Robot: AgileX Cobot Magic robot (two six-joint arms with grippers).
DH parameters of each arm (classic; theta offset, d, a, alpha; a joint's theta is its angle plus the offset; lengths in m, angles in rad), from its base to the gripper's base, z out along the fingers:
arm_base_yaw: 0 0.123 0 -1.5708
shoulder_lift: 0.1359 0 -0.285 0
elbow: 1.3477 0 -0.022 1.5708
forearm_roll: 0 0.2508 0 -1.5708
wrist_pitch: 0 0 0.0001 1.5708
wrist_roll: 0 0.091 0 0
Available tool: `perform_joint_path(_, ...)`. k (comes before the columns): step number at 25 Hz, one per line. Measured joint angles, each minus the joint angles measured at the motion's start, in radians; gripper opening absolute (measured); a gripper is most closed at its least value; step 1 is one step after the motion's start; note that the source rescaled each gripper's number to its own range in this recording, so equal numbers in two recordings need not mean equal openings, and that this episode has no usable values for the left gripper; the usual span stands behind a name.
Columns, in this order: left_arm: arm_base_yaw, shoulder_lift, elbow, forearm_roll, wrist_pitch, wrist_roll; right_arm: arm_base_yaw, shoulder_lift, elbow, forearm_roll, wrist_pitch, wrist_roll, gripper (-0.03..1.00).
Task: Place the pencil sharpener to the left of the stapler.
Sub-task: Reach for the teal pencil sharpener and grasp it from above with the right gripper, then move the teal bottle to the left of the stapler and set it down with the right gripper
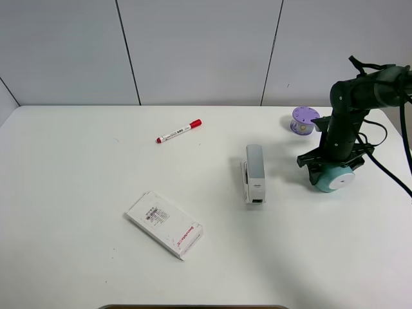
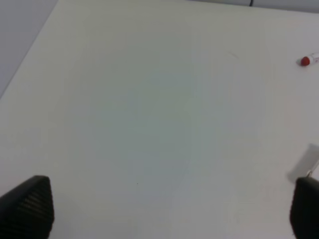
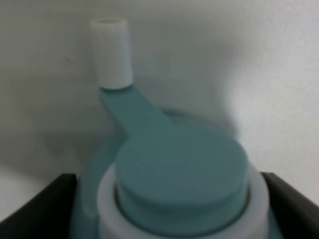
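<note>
I find the pencil sharpener (image 1: 335, 178) right of the stapler (image 1: 255, 172), well apart, its barrel axis tilted and its pale round face toward the front. My right hand (image 1: 331, 168) clamps its sides from above, forearm near vertical.

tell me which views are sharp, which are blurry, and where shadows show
Exterior high view: sharp, evenly lit, faint shadows beside the stapler and the white labelled box. Right wrist view: the pencil sharpener fills the frame, close and out of focus. Left wrist view: slightly soft, the red marker cap blurred.
</note>
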Motion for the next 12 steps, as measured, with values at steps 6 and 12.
perform_joint_path(6,0.0,0.0,0.0,0.0,0.0,0.0,0.0,0.0,0.0,0.001,0.0,0.0,0.01)
perform_joint_path(12,0.0,0.0,0.0,0.0,0.0,0.0,0.0,0.0,0.0,0.001,0.0,0.0,0.01)
